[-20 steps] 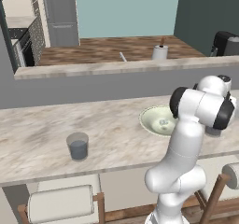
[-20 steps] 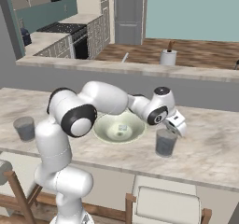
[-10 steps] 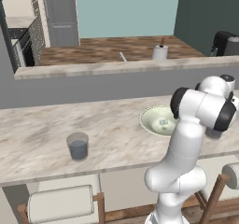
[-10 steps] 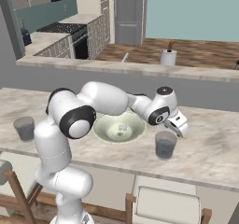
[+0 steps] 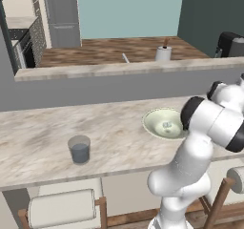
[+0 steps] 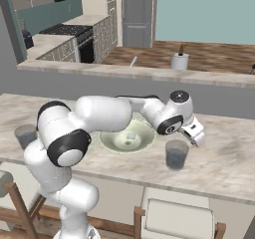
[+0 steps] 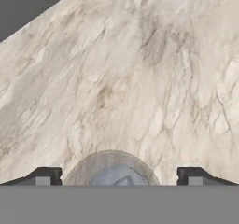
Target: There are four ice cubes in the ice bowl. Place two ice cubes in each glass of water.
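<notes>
My gripper [image 6: 195,137] hangs open just above the right glass of water [image 6: 176,154], with nothing between its fingers. In the hand view the glass's rim [image 7: 111,164] sits between the two spread fingertips [image 7: 45,176], and a pale ice cube [image 7: 124,181] lies in the water. The ice bowl [image 6: 110,142] stands left of that glass, with a small whitish ice cube [image 6: 130,136] in its middle. The bowl [image 5: 153,119] and its ice [image 5: 167,125] also appear beside my arm. The other glass of water [image 5: 79,149] stands far off at the counter's left [image 6: 25,136].
The marble counter [image 6: 229,158] runs wide, with a raised ledge [image 6: 99,69] behind it. A white mug with a brown stick [image 6: 179,61] stands beyond that ledge. Stools [image 6: 177,218] sit below the counter's front edge.
The gripper has stayed above the right glass while its jaws have spread wide apart. Bowl and left glass have not moved; the right glass has shifted slightly toward the counter's front edge.
</notes>
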Robot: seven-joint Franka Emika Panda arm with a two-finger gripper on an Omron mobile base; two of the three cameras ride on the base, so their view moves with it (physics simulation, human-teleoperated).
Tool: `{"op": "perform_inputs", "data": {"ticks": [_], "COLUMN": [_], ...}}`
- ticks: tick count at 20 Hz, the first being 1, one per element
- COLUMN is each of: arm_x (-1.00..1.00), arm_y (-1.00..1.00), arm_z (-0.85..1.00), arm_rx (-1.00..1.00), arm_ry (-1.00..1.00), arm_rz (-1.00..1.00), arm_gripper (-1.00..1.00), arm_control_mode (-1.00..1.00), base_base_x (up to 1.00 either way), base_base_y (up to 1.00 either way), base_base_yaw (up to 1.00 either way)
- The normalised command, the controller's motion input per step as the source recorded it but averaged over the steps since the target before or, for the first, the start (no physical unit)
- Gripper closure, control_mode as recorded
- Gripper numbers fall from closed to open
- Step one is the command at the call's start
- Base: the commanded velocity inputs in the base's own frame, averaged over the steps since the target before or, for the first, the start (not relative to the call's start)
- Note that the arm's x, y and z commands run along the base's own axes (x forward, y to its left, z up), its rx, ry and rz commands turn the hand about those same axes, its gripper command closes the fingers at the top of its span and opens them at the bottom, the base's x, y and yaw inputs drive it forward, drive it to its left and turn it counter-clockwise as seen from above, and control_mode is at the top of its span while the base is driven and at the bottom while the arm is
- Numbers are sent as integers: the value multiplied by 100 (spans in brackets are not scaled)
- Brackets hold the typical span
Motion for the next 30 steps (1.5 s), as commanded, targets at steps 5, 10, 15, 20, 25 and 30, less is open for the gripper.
{"op": "perform_inputs", "data": {"ticks": [5,10,15,20,25,30], "arm_x": [-99,-68,-39,-6,0,0], "arm_y": [10,46,58,73,57,48], "arm_z": [37,39,55,60,35,14], "arm_rx": [0,0,1,-1,-6,-6], "arm_ry": [-21,-2,1,13,20,39], "arm_rz": [34,23,6,15,23,-1], "arm_gripper": [-100,-100,-100,-100,-100,-100], "arm_control_mode": [-100,-100,-100,-100,-100,-100], "base_base_x": [0,0,0,0,0,0], "base_base_y": [0,0,0,0,0,0], "base_base_yaw": [0,0,0,0,0,0]}}
